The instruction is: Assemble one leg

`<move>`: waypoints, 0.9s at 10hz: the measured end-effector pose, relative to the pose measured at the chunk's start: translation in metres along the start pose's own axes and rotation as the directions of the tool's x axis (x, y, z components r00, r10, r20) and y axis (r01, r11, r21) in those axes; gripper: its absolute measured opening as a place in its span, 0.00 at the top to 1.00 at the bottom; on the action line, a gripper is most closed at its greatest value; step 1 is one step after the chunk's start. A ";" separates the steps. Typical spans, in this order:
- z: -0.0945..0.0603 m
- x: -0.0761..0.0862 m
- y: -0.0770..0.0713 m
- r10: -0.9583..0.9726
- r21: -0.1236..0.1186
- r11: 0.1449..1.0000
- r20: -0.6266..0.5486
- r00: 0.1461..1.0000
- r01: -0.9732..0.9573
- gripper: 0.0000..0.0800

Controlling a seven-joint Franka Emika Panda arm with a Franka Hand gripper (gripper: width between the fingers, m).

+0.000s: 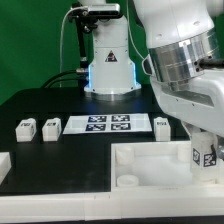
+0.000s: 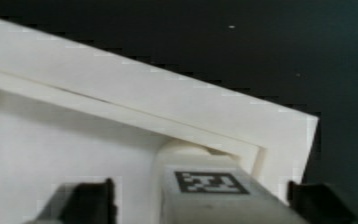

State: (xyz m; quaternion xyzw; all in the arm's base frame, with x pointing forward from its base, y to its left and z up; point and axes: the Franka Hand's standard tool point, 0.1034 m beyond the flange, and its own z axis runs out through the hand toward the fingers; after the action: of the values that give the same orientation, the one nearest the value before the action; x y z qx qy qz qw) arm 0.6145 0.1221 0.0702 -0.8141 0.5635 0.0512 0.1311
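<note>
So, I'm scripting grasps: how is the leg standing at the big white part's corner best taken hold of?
Take the leg by its upper part, from above, jaws on the two sides flanking its tagged face: it stands upright, its base at the raised corner of the big white part.

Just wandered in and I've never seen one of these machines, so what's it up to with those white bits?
A robot arm is putting furniture together. Its gripper sits over a small white leg standing upright at a corner of the large white tray-like part. The jaws are open on either side of the leg, not gripping it. Three more legs wait on the black table beside the marker board.
</note>
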 end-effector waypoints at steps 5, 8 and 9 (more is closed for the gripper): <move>-0.006 0.005 0.000 -0.679 -0.080 0.731 0.005 0.734 0.677 0.19; -0.006 0.006 -0.005 -0.939 -0.127 0.340 0.013 0.345 0.932 0.19; -0.006 0.008 -0.007 -0.980 -0.132 0.190 0.036 0.196 0.973 0.19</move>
State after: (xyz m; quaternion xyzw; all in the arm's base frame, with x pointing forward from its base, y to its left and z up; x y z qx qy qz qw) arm 0.6232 0.1159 0.0751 -0.9940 -0.0807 -0.0311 0.0669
